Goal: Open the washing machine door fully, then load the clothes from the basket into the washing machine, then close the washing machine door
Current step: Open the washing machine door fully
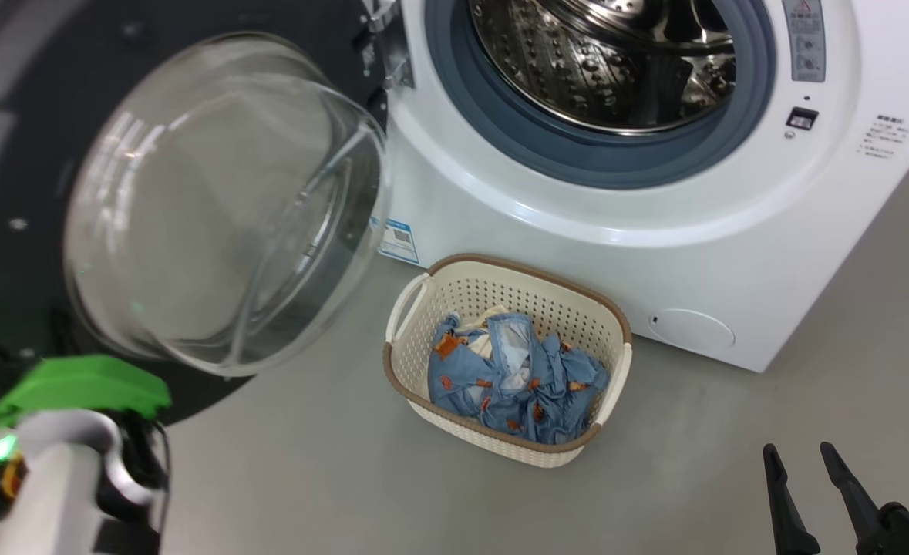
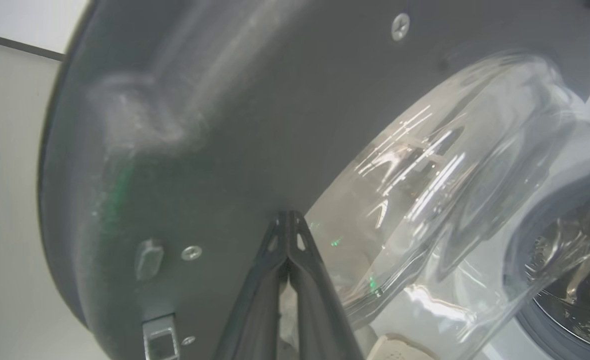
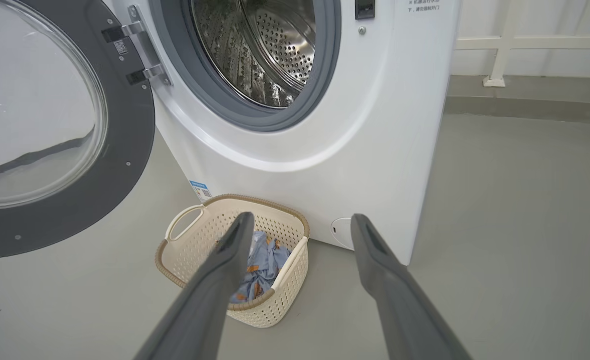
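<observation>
You are looking at a smooth, matt grey floor [image 1: 308, 478], with a pale wall [image 3: 535, 20] behind it in the right wrist view. The washing machine [image 1: 577, 231] stands on that floor, a boxy white front-loader. Its perforated steel drum [image 1: 600, 62] shines inside a blue-grey rubber gasket [image 1: 562, 154]. The washing machine door [image 1: 30, 123] is swung wide open to the robot's left on a metal hinge [image 3: 142, 50]. You see its dark flat inner ring, dotted with screws, around a bulging clear glass bowl [image 1: 215, 208]. A blue sticker [image 1: 398, 239] and a small round white flap [image 1: 691, 330] sit low on the machine's front. The basket [image 1: 500, 281] stands on the floor just in front of the machine, below the drum opening. It is cream perforated plastic, rectangular with rounded corners and a brown woven-look rim. The clothes [image 1: 516, 378] lie crumpled inside it, light-blue denim-like cloth with orange-brown prints. Your left pincer [image 2: 288, 216] has its two dark fingers pressed together with nothing between them, tips at the door's dark ring beside the glass. You cannot tell whether they touch it. Your right pincer [image 1: 797, 449] hangs spread wide, empty, above the floor and well apart from the basket.
</observation>
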Controlling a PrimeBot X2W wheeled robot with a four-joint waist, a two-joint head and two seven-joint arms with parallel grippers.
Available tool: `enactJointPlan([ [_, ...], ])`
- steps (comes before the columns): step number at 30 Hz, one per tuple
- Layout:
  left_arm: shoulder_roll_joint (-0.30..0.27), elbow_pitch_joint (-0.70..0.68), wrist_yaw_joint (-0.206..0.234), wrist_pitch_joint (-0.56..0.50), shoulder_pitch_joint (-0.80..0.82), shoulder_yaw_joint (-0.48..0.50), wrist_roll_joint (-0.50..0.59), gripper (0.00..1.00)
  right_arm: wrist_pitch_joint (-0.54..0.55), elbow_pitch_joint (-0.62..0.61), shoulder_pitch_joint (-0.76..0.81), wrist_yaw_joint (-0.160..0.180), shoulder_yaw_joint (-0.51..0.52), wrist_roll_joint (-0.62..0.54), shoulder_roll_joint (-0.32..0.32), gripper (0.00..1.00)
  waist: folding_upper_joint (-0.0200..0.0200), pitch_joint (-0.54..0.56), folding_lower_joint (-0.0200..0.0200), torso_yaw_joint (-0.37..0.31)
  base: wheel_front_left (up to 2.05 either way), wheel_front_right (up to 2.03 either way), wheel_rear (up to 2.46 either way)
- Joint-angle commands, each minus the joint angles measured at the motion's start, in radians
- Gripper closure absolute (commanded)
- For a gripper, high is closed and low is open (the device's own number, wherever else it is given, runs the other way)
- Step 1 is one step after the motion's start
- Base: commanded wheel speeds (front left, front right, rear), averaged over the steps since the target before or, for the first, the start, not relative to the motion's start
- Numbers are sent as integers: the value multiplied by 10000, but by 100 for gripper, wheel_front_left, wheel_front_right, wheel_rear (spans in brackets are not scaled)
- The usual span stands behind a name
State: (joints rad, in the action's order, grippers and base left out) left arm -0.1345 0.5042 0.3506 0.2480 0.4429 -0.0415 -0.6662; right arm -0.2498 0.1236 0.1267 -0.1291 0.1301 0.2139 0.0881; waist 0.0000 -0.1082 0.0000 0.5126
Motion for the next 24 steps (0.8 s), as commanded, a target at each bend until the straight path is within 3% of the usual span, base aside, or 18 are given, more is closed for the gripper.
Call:
enactJointPlan([
  [1,-541,-120,-17,132,578,565,217,100,-120,-247,-163,-16,-281,-70,173,0,0,-145,0,-144,0,0,0],
  [12,-667,1501,-575,136,1572,2336,1769,100,-120,-94,-397,-16,-373,-3,233,0,0,-281,0,-505,0,0,0],
  [24,-895,2601,-995,137,1918,2995,2923,100,-120,93,-403,-16,-370,60,10,0,0,153,0,-678,0,0,0],
])
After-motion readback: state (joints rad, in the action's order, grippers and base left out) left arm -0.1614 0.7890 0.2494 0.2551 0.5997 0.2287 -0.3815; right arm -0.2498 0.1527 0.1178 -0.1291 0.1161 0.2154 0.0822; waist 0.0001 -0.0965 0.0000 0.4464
